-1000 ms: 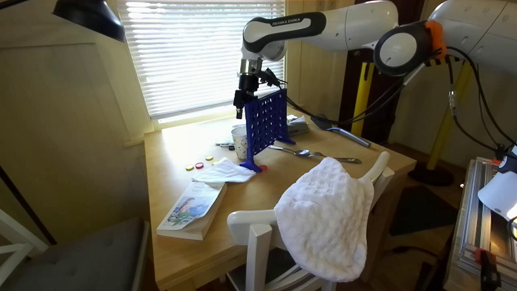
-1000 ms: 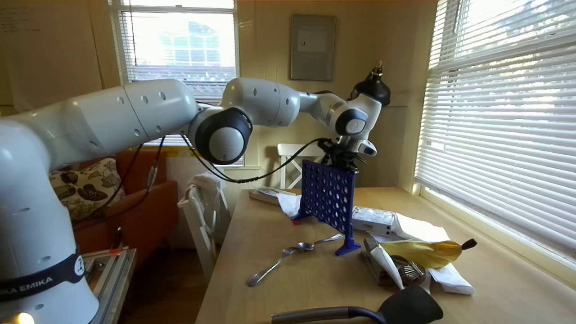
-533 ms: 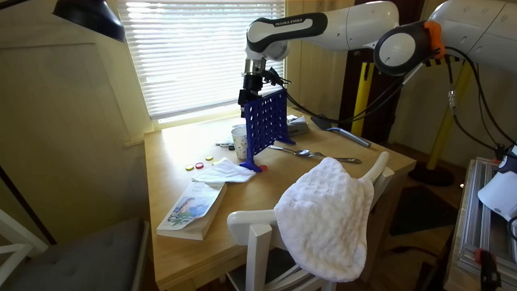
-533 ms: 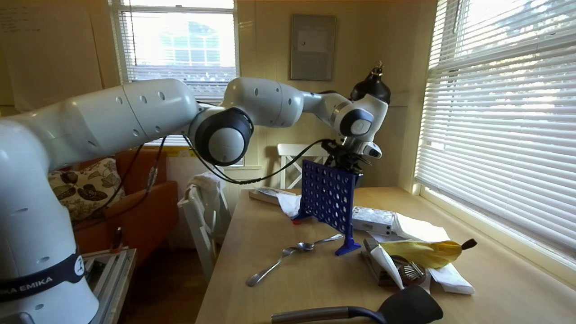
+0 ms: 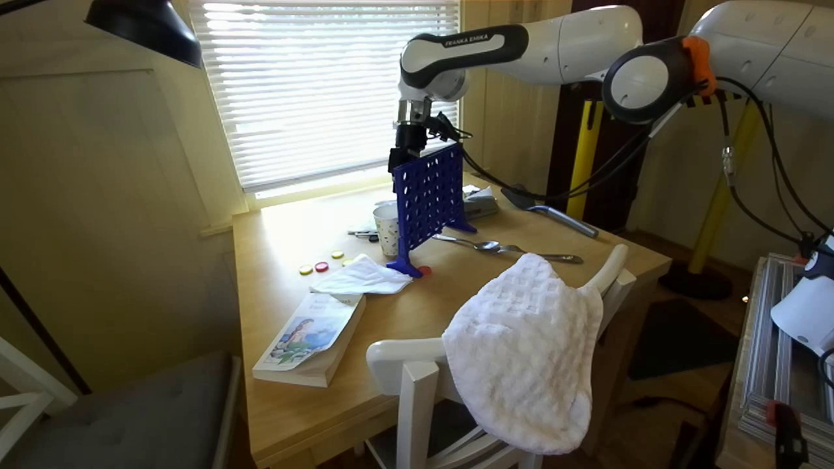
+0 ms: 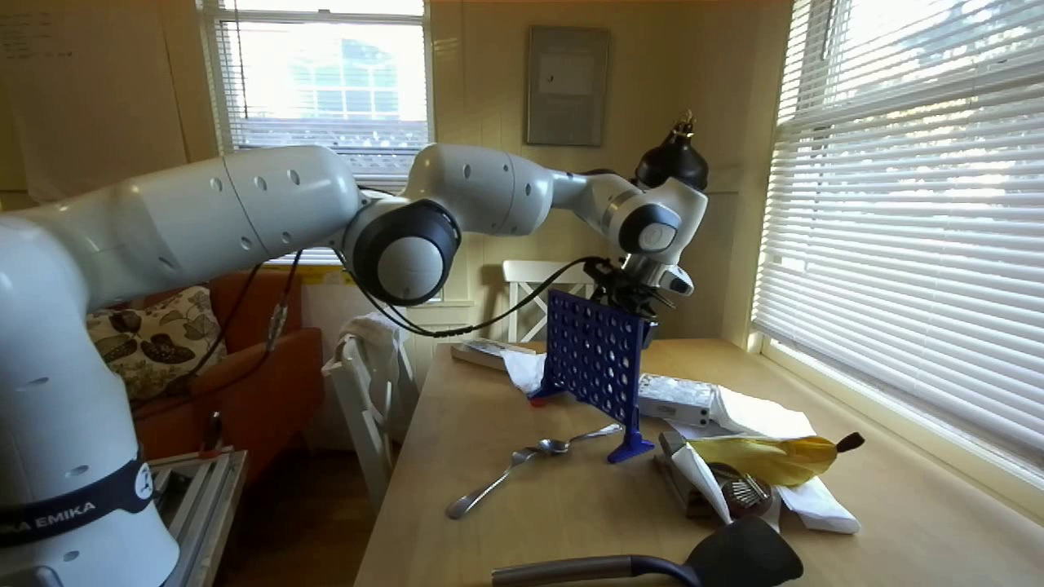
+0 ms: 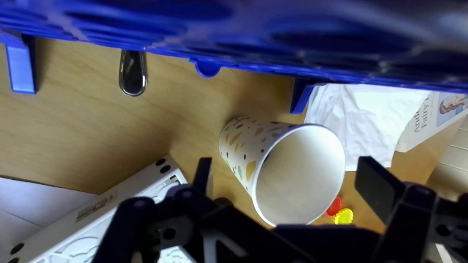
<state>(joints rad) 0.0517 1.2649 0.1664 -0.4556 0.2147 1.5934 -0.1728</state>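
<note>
Daylight is coming through white blinds (image 5: 332,98) onto a wooden table (image 5: 280,410). Taking clock bearings from the speckled paper cup (image 5: 386,236) in an exterior view, we are logging, left to right: book (image 5: 313,332) lying at 7 o'clock; yellow and red discs (image 5: 322,266) lying at 8; cup standing upright; gripper (image 7: 287,181) hanging above near 12. Its fingers (image 7: 202,171) are standing wide apart, holding nothing, and in the wrist view the cup is showing between them. Blue perforated frame (image 5: 427,195) is standing at 2, cutlery (image 5: 485,246) is lying at 3, and a white towel (image 5: 524,365) is draping over a chair (image 5: 414,397) between 4 and 5.
</note>
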